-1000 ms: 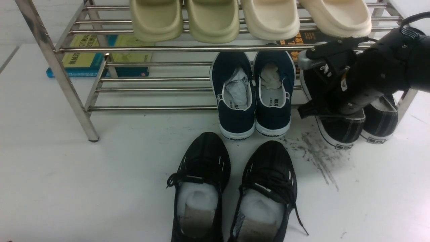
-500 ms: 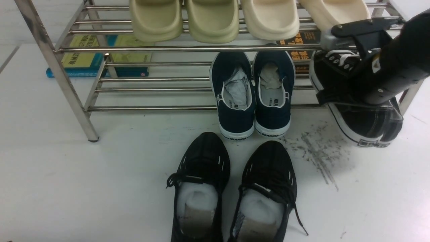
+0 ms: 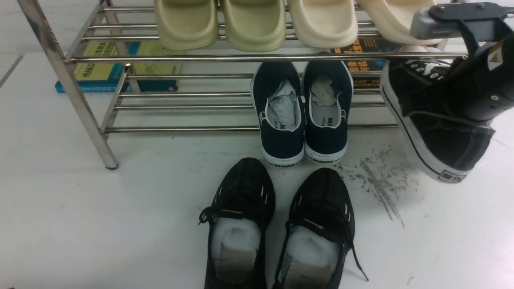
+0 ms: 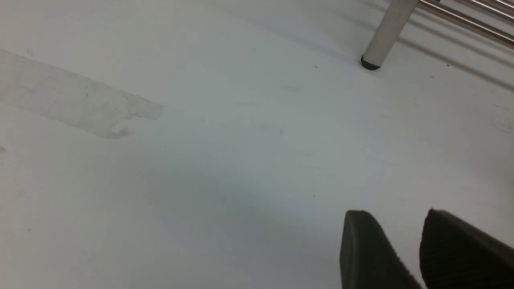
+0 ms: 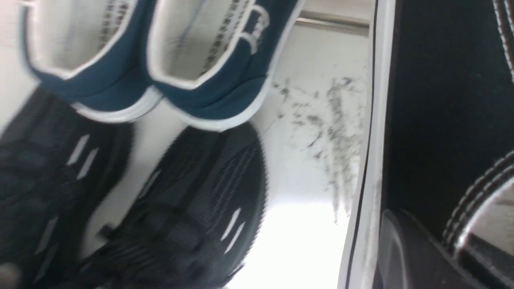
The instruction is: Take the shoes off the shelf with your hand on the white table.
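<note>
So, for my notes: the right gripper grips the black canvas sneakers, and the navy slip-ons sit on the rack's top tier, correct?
Not quite: the front view shows the navy slip-ons on the rack's lower tier, not the top. The right gripper does grip the black canvas sneakers.

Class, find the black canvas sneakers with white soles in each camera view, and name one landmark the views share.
Front view: black canvas sneakers at the far right, tilted.
Left wrist view: not in it.
Right wrist view: their white sole edge and black canvas fill one side.
Shared landmark: dark scuff marks beside them, in the front and right wrist views.
</note>
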`<state>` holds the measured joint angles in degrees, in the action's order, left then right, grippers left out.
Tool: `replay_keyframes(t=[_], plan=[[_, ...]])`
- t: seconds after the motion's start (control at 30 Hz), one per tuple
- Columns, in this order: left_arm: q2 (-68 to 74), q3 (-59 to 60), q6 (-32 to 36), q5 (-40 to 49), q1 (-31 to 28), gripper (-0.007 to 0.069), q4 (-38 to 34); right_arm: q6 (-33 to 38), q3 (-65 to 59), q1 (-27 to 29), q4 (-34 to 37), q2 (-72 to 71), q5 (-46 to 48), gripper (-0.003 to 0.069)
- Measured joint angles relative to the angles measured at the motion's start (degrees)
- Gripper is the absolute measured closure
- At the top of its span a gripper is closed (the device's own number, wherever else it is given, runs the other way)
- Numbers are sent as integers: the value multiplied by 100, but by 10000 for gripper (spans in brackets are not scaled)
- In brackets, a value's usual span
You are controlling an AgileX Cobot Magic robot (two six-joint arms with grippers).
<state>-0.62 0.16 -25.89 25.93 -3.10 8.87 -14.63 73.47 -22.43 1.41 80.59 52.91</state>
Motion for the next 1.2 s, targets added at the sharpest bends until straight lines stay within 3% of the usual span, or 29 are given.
replay_keyframes(t=[0.23, 0.4, 0.6, 0.93, 1.2], plan=[[-5, 0, 0, -5, 0, 385, 0, 557, -6, 4, 715, -469, 495, 657], [-5, 0, 0, -5, 0, 385, 0, 957, -6, 4, 1466, -936, 1446, 654], [-5, 0, 0, -5, 0, 385, 0, 969, -489, 4, 1676, -1602, 1811, 653], [-5, 0, 0, -5, 0, 385, 0, 623, -3109, 4, 2047, -2378, 733, 652], [-5, 0, 0, -5, 0, 385, 0, 780, -3252, 4, 2161, -1844, 40, 650]])
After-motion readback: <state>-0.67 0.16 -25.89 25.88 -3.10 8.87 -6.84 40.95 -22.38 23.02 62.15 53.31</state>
